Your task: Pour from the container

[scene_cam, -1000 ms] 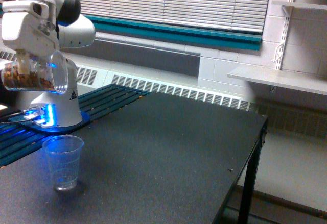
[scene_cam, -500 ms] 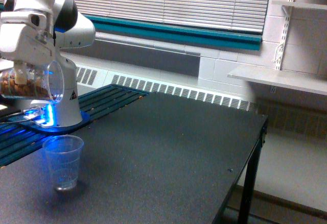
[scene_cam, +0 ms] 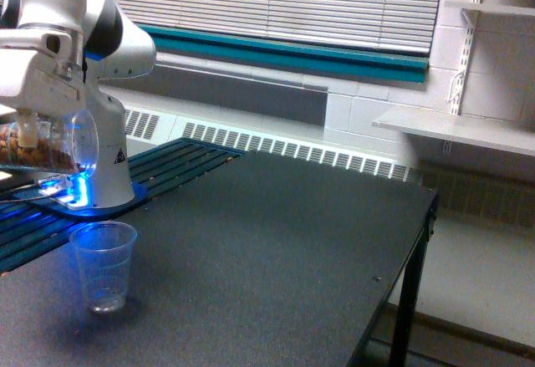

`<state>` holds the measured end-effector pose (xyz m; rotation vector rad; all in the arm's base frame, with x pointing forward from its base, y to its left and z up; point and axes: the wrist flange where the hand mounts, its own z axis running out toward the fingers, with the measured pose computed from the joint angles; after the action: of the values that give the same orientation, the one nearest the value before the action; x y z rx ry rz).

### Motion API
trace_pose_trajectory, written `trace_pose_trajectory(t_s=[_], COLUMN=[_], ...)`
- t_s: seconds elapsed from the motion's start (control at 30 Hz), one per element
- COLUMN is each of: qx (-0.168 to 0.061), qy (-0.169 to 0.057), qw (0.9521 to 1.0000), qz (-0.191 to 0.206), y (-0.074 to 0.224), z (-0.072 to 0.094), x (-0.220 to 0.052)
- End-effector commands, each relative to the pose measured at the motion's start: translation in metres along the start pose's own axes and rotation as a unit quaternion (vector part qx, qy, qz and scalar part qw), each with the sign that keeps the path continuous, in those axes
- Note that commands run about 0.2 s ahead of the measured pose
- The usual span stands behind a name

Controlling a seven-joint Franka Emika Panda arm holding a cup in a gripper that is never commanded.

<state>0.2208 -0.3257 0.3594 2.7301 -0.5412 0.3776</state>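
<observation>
The container (scene_cam: 52,143), a clear wide jar with brown nut-like bits inside, lies on its side in the air at the exterior view's left edge. Its open mouth faces the exterior view's right. My white gripper (scene_cam: 32,124) comes down from above and is shut on the container; its fingertips are mostly hidden by the jar. Below and slightly to the right stands the smaller ribbed clear cup (scene_cam: 104,265), upright on the dark table (scene_cam: 276,242). No bits are seen falling.
The arm's white base (scene_cam: 104,170) with blue lights stands behind the cup on a slatted strip. The table's right edge (scene_cam: 418,242) drops to the floor. White shelves (scene_cam: 456,129) hang on the wall at the right.
The container has moved left and slightly down, its mouth still above the cup's left side. The small cup has not moved.
</observation>
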Motion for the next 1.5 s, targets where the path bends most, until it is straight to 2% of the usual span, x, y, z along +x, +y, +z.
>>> trace_pose_trajectory(t_s=[0.03,0.73,1.5], qx=[-0.003,-0.015,-0.024], qy=[0.003,-0.018,-0.023], qw=[1.0,0.9993,0.9982], qz=[-0.003,-0.028,-0.05], y=[-0.003,-0.005,-0.009], z=[0.004,0.018,0.016], x=[0.005,0.0,-0.004])
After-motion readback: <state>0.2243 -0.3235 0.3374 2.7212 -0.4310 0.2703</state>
